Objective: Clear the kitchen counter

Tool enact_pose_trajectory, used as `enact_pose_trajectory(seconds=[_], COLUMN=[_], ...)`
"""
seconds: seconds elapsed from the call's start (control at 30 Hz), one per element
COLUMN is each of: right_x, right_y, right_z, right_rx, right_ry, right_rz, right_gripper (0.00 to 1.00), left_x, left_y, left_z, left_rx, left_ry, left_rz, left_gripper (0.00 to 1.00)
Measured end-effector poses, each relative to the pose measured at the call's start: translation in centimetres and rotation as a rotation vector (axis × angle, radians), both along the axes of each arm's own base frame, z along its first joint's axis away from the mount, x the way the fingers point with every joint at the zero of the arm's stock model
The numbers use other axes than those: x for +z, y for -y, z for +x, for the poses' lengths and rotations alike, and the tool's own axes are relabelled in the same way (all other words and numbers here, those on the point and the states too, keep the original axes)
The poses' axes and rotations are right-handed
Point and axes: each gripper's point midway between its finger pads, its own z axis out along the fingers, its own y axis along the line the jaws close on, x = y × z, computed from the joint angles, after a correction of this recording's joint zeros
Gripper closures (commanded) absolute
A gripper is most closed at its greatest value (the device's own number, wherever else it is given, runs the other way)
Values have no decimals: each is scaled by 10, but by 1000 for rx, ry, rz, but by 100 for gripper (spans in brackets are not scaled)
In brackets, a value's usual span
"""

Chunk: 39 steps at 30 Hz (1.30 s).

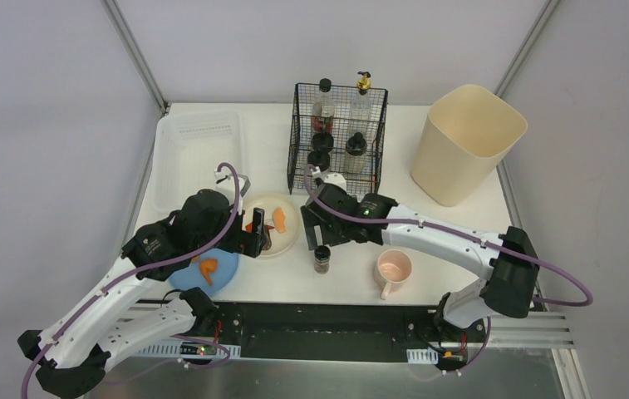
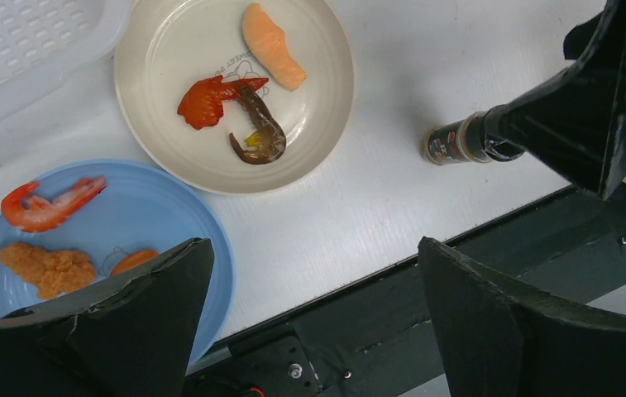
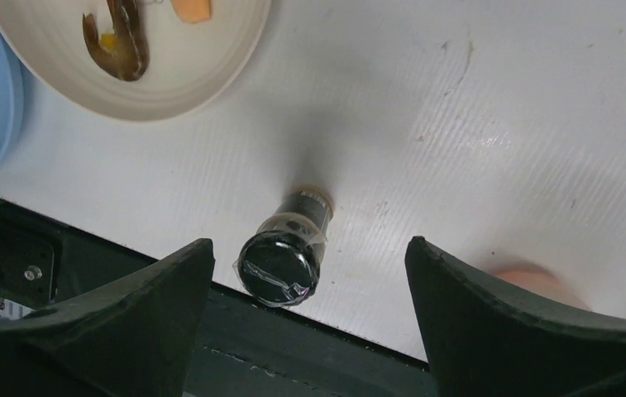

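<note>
On the white kitchen counter [image 1: 344, 283] a small spice jar [image 1: 321, 259] with a black cap [image 3: 280, 265] stands upright near the front edge. My right gripper [image 3: 309, 244] hovers over it, open, with the jar between the fingers and nearer the left one, apart from both. My left gripper [image 2: 313, 248] is open and holds nothing, above the left side of a cream plate, beside a blue plate [image 2: 152, 207] with shrimp and fried bits. The cream plate [image 2: 160, 74] carries salmon, a red piece and a brown piece. To the right a pink mug [image 1: 394, 270] sits on the counter.
A black wire basket [image 1: 340, 137] with bottles stands at the back centre. A beige bin [image 1: 464, 145] is at the back right. A translucent white tray [image 1: 194, 154] lies at the back left. Walls close off the left, right and back.
</note>
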Motion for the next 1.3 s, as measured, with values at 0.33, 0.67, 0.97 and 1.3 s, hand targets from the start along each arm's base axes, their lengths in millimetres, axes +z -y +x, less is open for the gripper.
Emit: enact_pose_trajectory(seconds=[0.33, 0.67, 0.97, 1.3], right_x=[-17, -33, -39, -41], right_y=[-7, -19, -22, -18], right_z=[-29, -34, -38, -33], right_rx=[17, 24, 41, 13], right_ry=[-31, -30, 4, 31], right_rz=[29, -31, -110, -130], right_gripper=[13, 19, 28, 51], left_x=[0, 0, 1, 0], left_y=[0, 2, 2, 1], left_z=[0, -2, -2, -3], left_rx=[-1, -12, -12, -7], left_ry=[-2, -8, -5, -7], left_rz=[-2, -10, -12, -18], left_gripper=[0, 0, 1, 0])
